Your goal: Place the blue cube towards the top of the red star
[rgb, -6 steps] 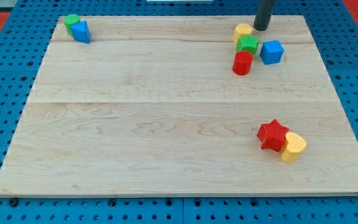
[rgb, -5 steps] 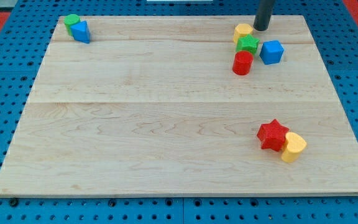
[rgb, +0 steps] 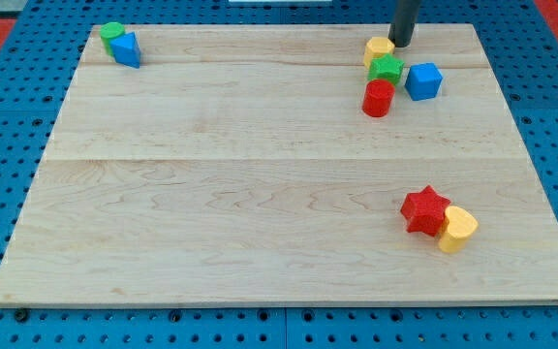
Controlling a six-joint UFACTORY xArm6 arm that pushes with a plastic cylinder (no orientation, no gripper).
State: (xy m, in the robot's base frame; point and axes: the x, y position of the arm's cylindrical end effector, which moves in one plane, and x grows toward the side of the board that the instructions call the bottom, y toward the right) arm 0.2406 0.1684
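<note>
The blue cube (rgb: pixel 423 80) sits near the view's top right of the wooden board (rgb: pixel 211 194), just right of a green star (rgb: pixel 387 68). The red star (rgb: pixel 424 210) lies at the lower right, touching a yellow heart-like block (rgb: pixel 456 229) on its right. My tip (rgb: pixel 400 44) is at the top right, above and left of the blue cube, close beside a yellow block (rgb: pixel 378 47). It does not touch the blue cube.
A red cylinder (rgb: pixel 378 98) stands just below the green star. At the top left corner a green block (rgb: pixel 112 33) and a second blue block (rgb: pixel 126 48) sit together.
My tip has moved slightly to the view's left, closer to the yellow block at the top. No block has moved.
</note>
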